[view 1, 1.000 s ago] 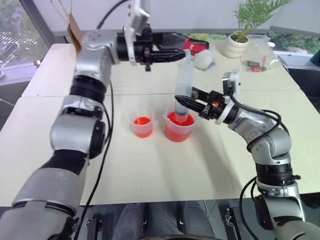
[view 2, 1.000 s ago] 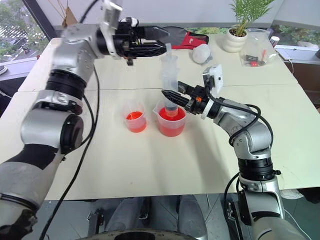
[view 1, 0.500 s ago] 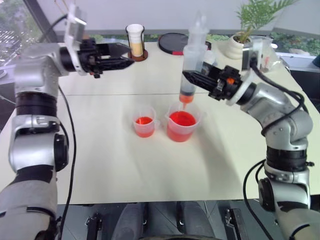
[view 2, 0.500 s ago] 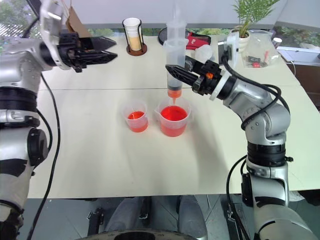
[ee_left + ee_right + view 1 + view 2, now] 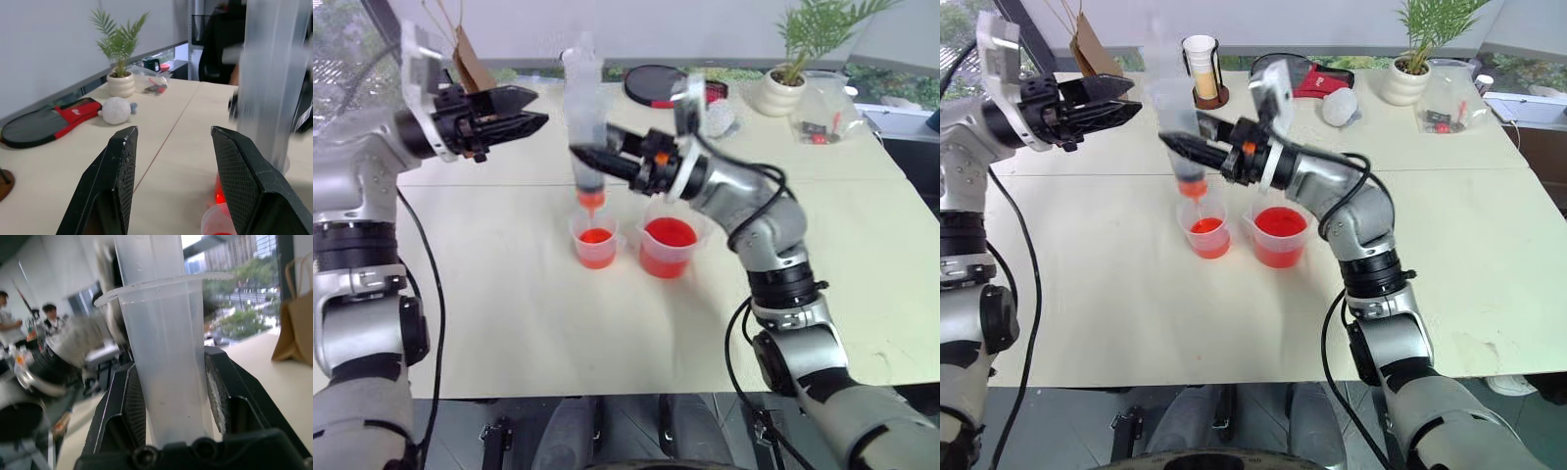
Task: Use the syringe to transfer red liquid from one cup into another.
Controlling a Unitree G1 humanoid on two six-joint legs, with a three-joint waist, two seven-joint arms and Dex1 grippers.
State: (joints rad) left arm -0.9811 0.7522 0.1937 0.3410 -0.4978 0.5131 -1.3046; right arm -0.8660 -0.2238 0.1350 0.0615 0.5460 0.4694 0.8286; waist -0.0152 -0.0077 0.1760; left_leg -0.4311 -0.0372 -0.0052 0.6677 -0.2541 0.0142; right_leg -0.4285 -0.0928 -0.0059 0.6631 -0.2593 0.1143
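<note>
Syringe stands upright in the grip of the right gripper, whose two black fingers are clamped on either side of its clear barrel; the right wrist view shows the barrel pressed between both pads, with its flange just above them. Its orange-red nozzle tip points down, directly over the smaller clear cup, just above the rim and not touching it as far as the head views show. That cup holds a shallow layer of red liquid and sits on the cream table, immediately left of the wider spouted beaker, which carries a deeper fill of the same liquid. The two vessels stand close together but apart. The left gripper hovers above the table to the left of the syringe, pointing roughly level toward it, its fingers spread with a clear gap between them and nothing held. On the far side of the table are a tall cream cup in a dark holder, a black and red case, a potted plant, a white ball-like object and a clear bag.
</note>
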